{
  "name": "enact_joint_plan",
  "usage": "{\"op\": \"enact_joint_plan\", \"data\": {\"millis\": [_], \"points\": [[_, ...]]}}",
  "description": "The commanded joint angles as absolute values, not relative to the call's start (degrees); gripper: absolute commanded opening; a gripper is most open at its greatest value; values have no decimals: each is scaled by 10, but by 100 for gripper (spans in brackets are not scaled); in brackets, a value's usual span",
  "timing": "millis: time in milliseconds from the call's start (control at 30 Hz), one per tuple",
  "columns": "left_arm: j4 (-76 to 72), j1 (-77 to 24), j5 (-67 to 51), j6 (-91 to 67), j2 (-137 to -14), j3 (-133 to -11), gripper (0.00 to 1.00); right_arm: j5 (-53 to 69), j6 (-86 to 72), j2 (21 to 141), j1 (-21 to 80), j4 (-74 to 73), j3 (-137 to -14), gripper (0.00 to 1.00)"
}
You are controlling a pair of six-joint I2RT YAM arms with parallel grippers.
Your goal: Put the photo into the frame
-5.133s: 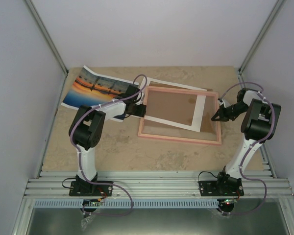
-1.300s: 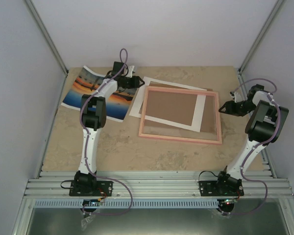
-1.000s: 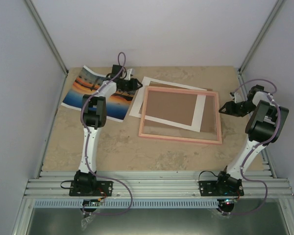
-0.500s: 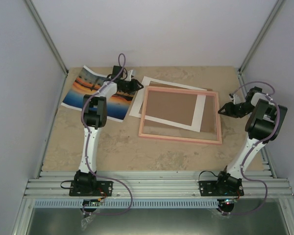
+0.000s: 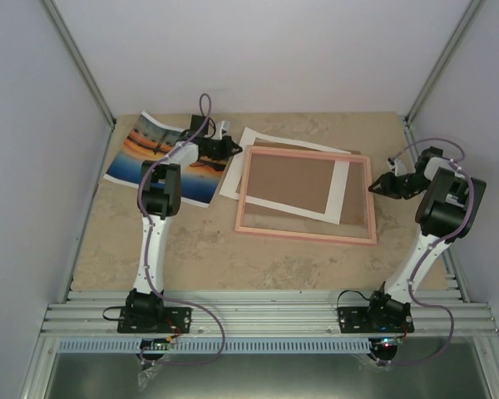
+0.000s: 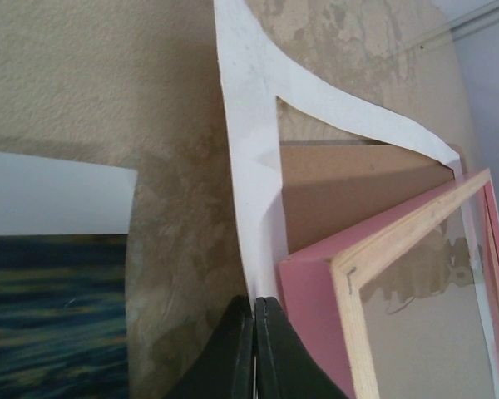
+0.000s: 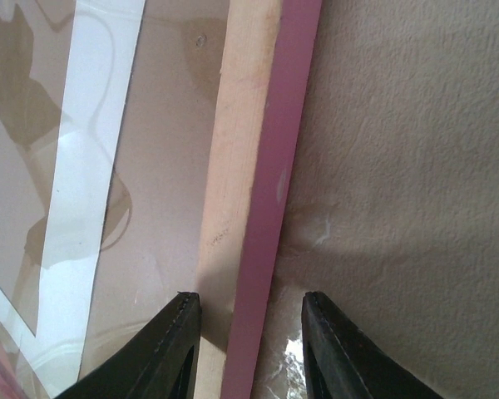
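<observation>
The photo is seen lying picture side up toward the far-left corner of the table, untouched and outside the frame. The frame lies flat right of the table's middle, nearer the far edge. A brown board shows through the frame's glazing, and a white border sheet sticks out past the frame's far-left corner.

The left fingers are pressed together, and in the left wrist view the edge of the white border sheet runs straight into their seam. It is therefore judged to be pinched there, just beside the frame's pink corner, and the sheet is bowed upward from that point. The right fingers are spread on either side of the frame's right-hand rail. The rail passes between them, and a clear gap is left on the pink outer side. Contact on the inner side cannot be told.

The step in hand is judged to be the preparing of the frame, not the insertion itself. The loose sheet is being taken hold of at one end while the frame is straddled at the other.

For the next move, the right fingers would need to be closed squarely on the rail so that the frame is steadied or raised. Only then could the sheet be drawn out without the frame being dragged along. A gentle, level pull is called for, since thin paper creases easily. The photo remains to be fetched afterward.
</observation>
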State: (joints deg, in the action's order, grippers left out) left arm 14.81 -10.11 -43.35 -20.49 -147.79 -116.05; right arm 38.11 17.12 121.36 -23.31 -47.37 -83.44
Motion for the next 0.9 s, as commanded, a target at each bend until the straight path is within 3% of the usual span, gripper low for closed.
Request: {"op": "enact_joint_plan", "data": {"millis": [0, 367, 767, 867], "points": [[132, -105, -440, -201, -1456, -1143, 1, 360, 166, 1221, -224, -451, -820, 35], [135, -105, -428, -194, -1440, -1131, 0, 335, 161, 1219, -206, -442, -823, 33], [144, -114, -415, -186, -1429, -1131, 0, 331, 156, 1214, -190, -437, -817, 40], [146, -113, -411, -183, -1429, -1131, 0, 329, 156, 1214, -188, -438, -821, 37]]}}
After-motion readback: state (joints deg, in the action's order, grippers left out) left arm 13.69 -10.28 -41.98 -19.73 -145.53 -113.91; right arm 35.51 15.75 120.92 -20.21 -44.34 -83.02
